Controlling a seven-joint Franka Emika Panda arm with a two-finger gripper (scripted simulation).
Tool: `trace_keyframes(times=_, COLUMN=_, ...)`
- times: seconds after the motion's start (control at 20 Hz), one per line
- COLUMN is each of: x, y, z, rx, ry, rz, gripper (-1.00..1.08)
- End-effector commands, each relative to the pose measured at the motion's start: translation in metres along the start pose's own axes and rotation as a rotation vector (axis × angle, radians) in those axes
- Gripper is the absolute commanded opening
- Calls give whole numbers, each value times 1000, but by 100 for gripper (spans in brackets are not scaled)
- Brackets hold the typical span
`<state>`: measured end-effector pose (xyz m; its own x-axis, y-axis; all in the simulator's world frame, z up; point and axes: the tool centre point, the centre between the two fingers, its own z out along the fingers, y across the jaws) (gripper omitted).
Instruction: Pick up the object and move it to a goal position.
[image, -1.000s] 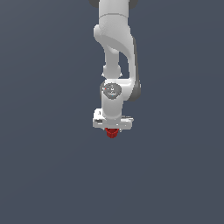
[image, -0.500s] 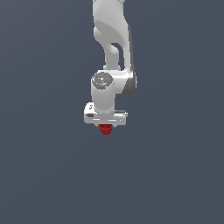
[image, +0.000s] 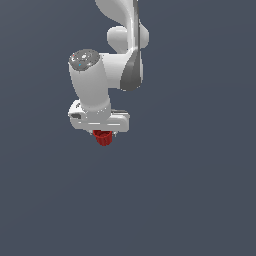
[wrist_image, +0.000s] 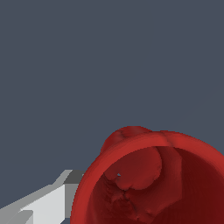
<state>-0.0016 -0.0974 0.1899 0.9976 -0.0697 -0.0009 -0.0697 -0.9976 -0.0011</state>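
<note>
Gripper (image: 103, 134) first: from my exterior feed it points down under the white arm (image: 95, 85), and the red cup (image: 103, 138) hangs from its underside, so I read it as clamped on the cup — though the fingers themselves are mostly hidden there. On the wrist feed the cup's hollow mouth (wrist_image: 153, 183) fills the near corner, with one pale finger (wrist_image: 39, 203) touching its side. Plain grey background (image: 200, 190) lies all around.
</note>
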Motion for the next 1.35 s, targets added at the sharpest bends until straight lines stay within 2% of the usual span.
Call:
trace_keyframes(times=0.0, x=4, y=18, z=-27, rx=0, ry=1, rz=0, gripper=-100)
trace_keyframes(times=0.3, x=14, y=58, z=-85, rx=0, ry=1, rz=0, gripper=-100)
trace_keyframes(times=0.6, x=23, y=87, z=-127, rx=-1, ry=1, rz=-1, gripper=-100)
trace_keyframes(times=0.95, x=29, y=104, z=-152, rx=-1, ry=1, rz=-1, gripper=-100)
trace_keyframes(times=1.3, x=31, y=109, z=-159, rx=-1, ry=1, rz=0, gripper=-100)
